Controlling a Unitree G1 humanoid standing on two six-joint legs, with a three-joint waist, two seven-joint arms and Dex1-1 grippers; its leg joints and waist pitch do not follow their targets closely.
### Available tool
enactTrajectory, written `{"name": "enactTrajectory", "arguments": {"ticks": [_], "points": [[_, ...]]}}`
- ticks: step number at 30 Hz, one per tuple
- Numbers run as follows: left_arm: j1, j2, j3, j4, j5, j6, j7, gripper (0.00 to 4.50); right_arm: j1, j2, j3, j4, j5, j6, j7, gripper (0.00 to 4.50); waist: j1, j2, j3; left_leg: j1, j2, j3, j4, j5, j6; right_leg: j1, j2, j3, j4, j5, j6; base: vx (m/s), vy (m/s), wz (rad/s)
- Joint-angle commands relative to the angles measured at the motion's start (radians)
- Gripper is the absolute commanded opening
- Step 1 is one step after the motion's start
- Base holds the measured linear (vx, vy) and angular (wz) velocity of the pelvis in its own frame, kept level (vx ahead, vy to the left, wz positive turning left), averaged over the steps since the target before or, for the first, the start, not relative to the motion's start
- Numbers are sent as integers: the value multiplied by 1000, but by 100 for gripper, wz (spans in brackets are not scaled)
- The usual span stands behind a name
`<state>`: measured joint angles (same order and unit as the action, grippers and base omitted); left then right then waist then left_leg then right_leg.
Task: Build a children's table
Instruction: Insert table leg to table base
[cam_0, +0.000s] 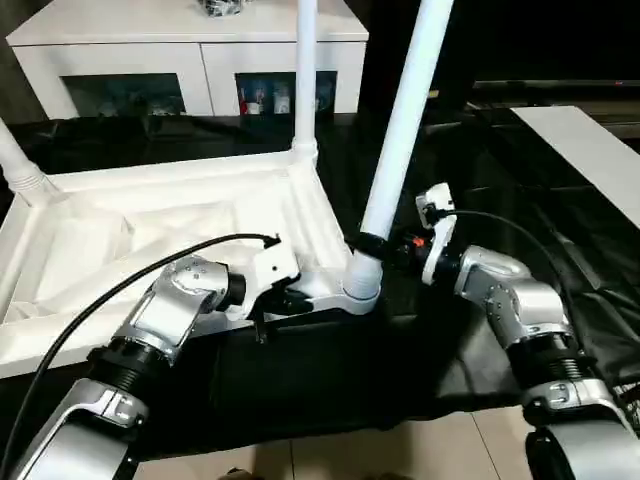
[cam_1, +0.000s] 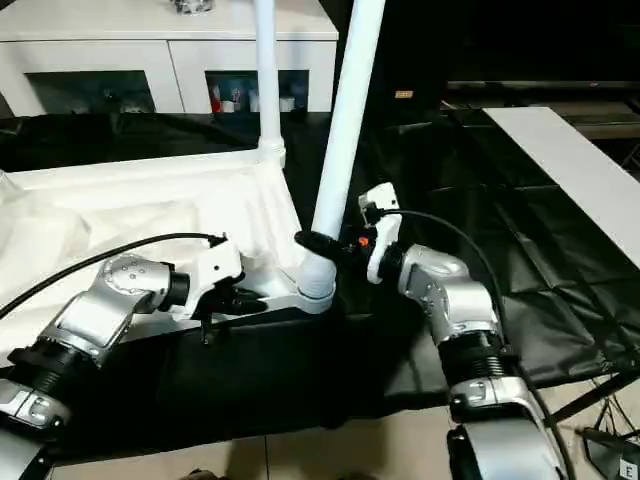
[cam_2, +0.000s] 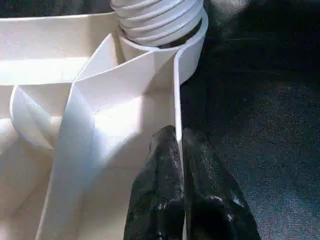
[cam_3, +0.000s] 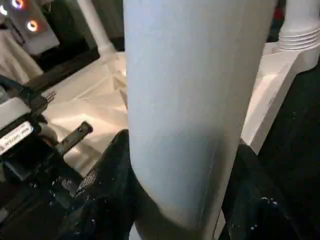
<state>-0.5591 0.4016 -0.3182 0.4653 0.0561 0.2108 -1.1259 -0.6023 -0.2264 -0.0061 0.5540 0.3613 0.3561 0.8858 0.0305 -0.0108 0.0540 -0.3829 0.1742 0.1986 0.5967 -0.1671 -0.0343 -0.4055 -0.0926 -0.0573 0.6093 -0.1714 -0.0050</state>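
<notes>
Right now my left gripper (cam_2: 179, 150) has its jaws pinched shut on the thin side wall of the white plastic rectangular tabletop (cam_0: 180, 215), which lies ribbed underside up on the black-draped surface (cam_0: 560, 270), close to its near corner socket. My right gripper (cam_0: 372, 243) has its jaws closed around the long white tapered round leg (cam_0: 400, 130) just above that socket, and the leg leans away from me to the right. A second white leg (cam_0: 305, 70) stands upright in the far corner socket, before a white cabinet (cam_0: 190, 50).
</notes>
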Motion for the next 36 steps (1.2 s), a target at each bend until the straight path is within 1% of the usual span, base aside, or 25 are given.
{"name": "enactTrajectory", "arguments": {"ticks": [1, 2, 3, 5, 7, 8, 9, 10, 13, 14, 15, 16, 17, 21, 23, 24, 25, 26, 28, 31, 32, 33, 34, 35, 36], "points": [[19, -18, -16, 16, -7, 18, 2, 0, 4, 2, -43, 28, -4, -26, -71, 183, 3, 0, -62, 27, 56, -31, -82, -364, -23, 26, -60, 42, -87, -375, -200, 0, 0, 0], [18, -22, -5, 16, -8, 17, 21, 0, 26, 2, -50, 14, 1, -27, -71, 183, 4, 5, -61, 28, 56, -31, -82, -367, -25, 26, -60, 43, -87, -375, -198, 0, 0, 0], [19, -24, -1, 15, -11, 20, 25, 0, 42, 1, -49, 0, 0, -29, -69, 183, 3, -1, -59, 28, 56, -31, -83, -380, -25, 25, -58, 42, -90, -388, -192, 0, 0, 0], [23, -24, 5, 11, -18, 26, 26, 0, 63, 0, -46, -24, -2, -31, -68, 183, 6, 4, -60, 28, 56, -32, -84, -383, -26, 26, -59, 43, -90, -397, -182, 0, 0, 0], [25, -23, 10, 9, -18, 24, 35, 0, 90, 3, -42, -58, 0, -31, -64, 183, 5, 2, -60, 27, 55, -32, -85, -387, -26, 25, -58, 42, -91, -404, -179, 0, 0, 0], [28, -22, 18, 7, -19, 24, 49, 0, 129, 8, -34, -107, -2, -37, -62, 183, 6, 0, -59, 26, 56, -32, -86, -387, -24, 25, -59, 43, -93, -408, -173, 0, 0, 0], [28, -22, 23, 7, -20, 23, 57, 0, 148, 10, -29, -131, -4, -41, -60, 183, 8, 4, -59, 25, 56, -33, -86, -383, -25, 25, -60, 44, -93, -407, -168, 0, 0, 0], [29, -23, 28, 9, -22, 22, 63, 0, 168, 14, -26, -155, -6, -55, -67, 183, 9, -1, -62, 23, 57, -32, -88, -360, -17, 28, -59, 45, -90, -373, -168, 0, 0, 0], [25, -24, 36, 15, -21, 18, 73, 0, 197, 26, -31, -185, -6, -74, -89, 183, 8, 4, -61, 24, 56, -31, -87, -364, -14, 25, -58, 44, -91, -375, -173, 0, 0, 0], [22, -26, 38, 18, -20, 17, 75, 0, 210, 29, -31, -198, -15, -95, -101, 183, 6, 2, -60, 24, 54, -32, -87, -383, -16, 24, -59, 43, -94, -409, -170, 0, 0, 0], [19, -28, 39, 23, -18, 16, 80, 0, 231, 32, -29, -217, -28, -125, -117, 183, 6, 2, -60, 24, 54, -32, -87, -383, -16, 24, -59, 43, -94, -409, -170, 0, 0, 0], [16, -29, 40, 26, -17, 14, 83, 0, 247, 34, -26, -231, -39, -150, -129, 183, 8, 6, -56, 27, 56, -33, -88, -409, -24, 18, -60, 45, -102, -454, -149, 0, 0, 0], [12, -31, 41, 32, -17, 11, 86, 0, 280, 37, -22, -261, -45, -172, -140, 183, 7, 5, -56, 27, 54, -34, -88, -417, -26, 18, -60, 44, -103, -469, -143, 0, 0, 0], [8, -31, 42, 33, -18, 13, 85, 0, 311, 38, -16, -291, -47, -160, -152, 183, 6, 8, -55, 29, 55, -38, -92, -448, -28, 14, -60, 43, -109, -511, -124, 0, 0, 0], [2, -27, 36, 38, -12, 8, 84, 0, 340, 18, 26, -315, -79, -153, -144, 183, 6, 9, -55, 28, 55, -38, -94, -447, -28, 15, -59, 43, -108, -500, -122, 0, 0, 0], [2, -27, 36, 38, -12, 8, 84, 0, 340, 18, 26, -315, -79, -153, -144, 183, 6, 8, -56, 28, 55, -38, -94, -442, -28, 17, -59, 43, -108, -491, -122, 0, 0, 0], [-2, -23, 31, 40, -6, 2, 81, 0, 343, 10, 43, -323, -84, -142, -136, 183, 4, 3, -56, 24, 55, -37, -96, -429, -23, 20, -59, 43, -107, -477, -124, 0, 0, 0], [-4, -24, 31, 40, -7, 4, 80, 0, 338, 0, 59, -325, -91, -124, -127, 183, 5, 6, -56, 25, 55, -37, -95, -426, -20, 20, -59, 44, -107, -478, -125, 0, 0, 0], [-5, -24, 32, 39, -9, 3, 77, 0, 323, -21, 93, -327, -106, -103, -99, 183, 3, 2, -55, 25, 54, -37, -94, -428, -16, 19, -61, 43, -110, -503, -122, 0, 0, 0], [-5, -20, 29, 40, -6, -2, 73, 0, 279, -47, 130, -304, -131, -56, -81, 183, 2, 2, -54, 25, 54, -38, -93, -425, -15, 18, -61, 43, -110, -514, -120, 0, 0, 0], [-6, -18, 27, 39, -4, -4, 71, 0, 261, -57, 144, -293, -136, -34, -63, 183, 1, -1, -55, 25, 55, -38, -93, -428, -17, 18, -61, 42, -110, -514, -122, 0, 0, 0], [-5, -14, 23, 38, 0, -6, 67, 0, 234, -79, 173, -272, -149, 9, -32, 183, 1, 1, -55, 26, 55, -39, -93, -426, -18, 20, -61, 42, -107, -508, -124, 0, 0, 0], [-5, -13, 22, 37, 1, -6, 66, 0, 225, -88, 184, -264, -155, 22, -21, 183, 0, -3, -55, 24, 55, -38, -93, -424, -16, 21, -60, 42, -108, -504, -125, 0, 0, 0], [-3, -11, 20, 34, 1, -5, 63, 0, 193, -115, 221, -217, -191, 48, 8, 183, 0, -2, -56, 26, 55, -38, -92, -420, -17, 18, -61, 43, -106, -495, -133, 0, 0, 0], [1, -9, 17, 31, 2, -5, 61, 0, 177, -118, 224, -192, -198, 51, 11, 183, -1, -1, -55, 25, 54, -38, -92, -423, -17, 19, -61, 41, -106, -495, -134, 0, 0, 0]]}}
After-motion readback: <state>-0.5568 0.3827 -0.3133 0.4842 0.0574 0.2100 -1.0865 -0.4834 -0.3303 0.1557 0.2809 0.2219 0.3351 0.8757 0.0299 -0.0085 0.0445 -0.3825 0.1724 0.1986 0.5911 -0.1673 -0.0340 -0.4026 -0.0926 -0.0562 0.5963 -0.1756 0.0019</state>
